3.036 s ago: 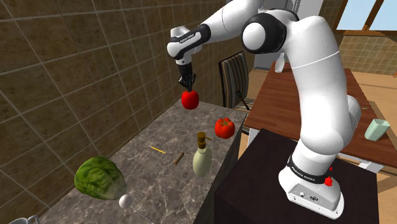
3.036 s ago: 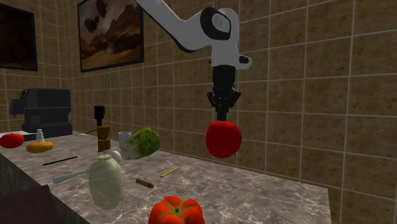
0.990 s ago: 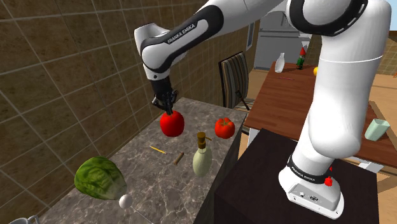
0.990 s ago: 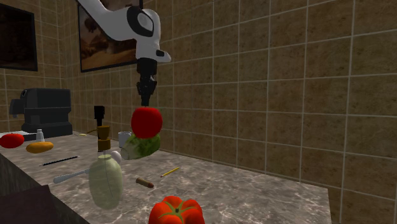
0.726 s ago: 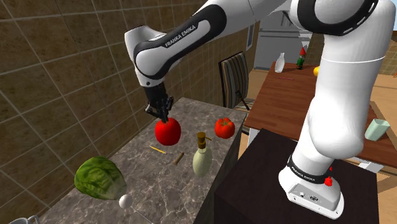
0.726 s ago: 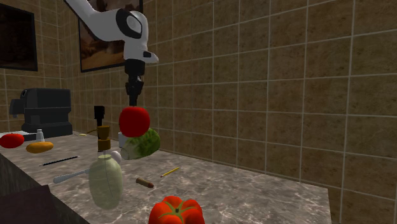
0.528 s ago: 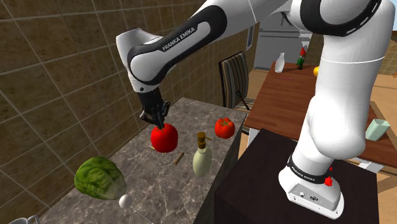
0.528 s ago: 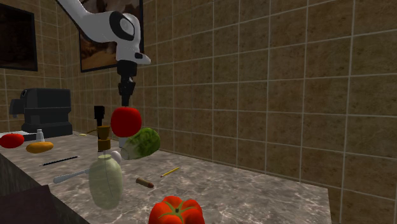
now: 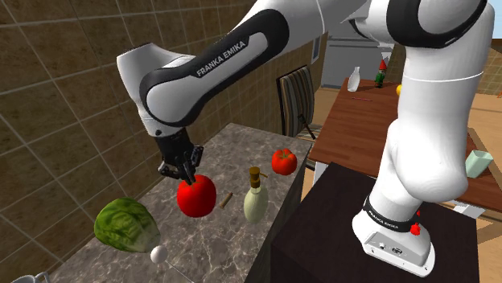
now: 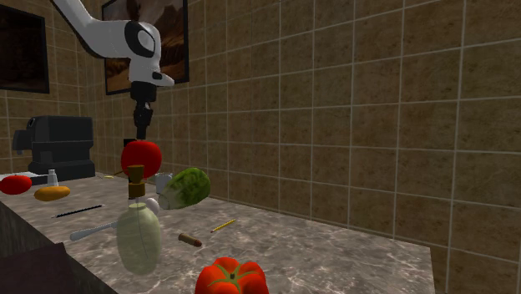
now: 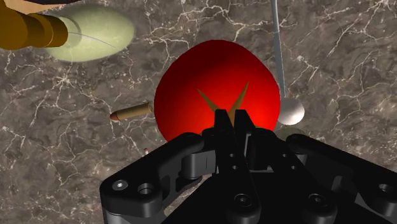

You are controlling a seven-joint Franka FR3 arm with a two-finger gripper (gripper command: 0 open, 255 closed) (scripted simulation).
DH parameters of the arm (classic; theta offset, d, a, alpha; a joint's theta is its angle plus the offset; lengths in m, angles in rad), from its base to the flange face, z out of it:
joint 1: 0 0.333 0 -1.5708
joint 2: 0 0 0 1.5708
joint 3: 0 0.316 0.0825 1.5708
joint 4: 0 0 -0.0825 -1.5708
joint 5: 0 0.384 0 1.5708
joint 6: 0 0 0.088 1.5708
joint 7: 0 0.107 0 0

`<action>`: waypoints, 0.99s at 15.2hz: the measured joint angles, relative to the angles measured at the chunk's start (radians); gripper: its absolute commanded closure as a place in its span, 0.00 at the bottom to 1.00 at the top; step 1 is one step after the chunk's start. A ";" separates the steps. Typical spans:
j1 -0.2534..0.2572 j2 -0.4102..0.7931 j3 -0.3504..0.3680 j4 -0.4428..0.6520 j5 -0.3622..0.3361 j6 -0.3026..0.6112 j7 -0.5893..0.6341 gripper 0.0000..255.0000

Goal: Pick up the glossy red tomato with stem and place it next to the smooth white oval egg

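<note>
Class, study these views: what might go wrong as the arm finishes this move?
1. The pincer holds the tomato by its stem alone, so it may swing or slip loose.
2. The egg lies close to the lettuce; a bump on lowering may roll it away.

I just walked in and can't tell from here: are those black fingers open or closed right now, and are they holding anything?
Fingers: closed on the tomato, holding it by the stem above the counter.
</note>
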 measured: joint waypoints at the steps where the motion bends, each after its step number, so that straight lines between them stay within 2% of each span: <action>1: 0.002 0.006 0.001 -0.002 -0.002 0.008 0.004 1.00; 15: 0.011 0.092 -0.007 -0.083 -0.031 0.170 0.021 1.00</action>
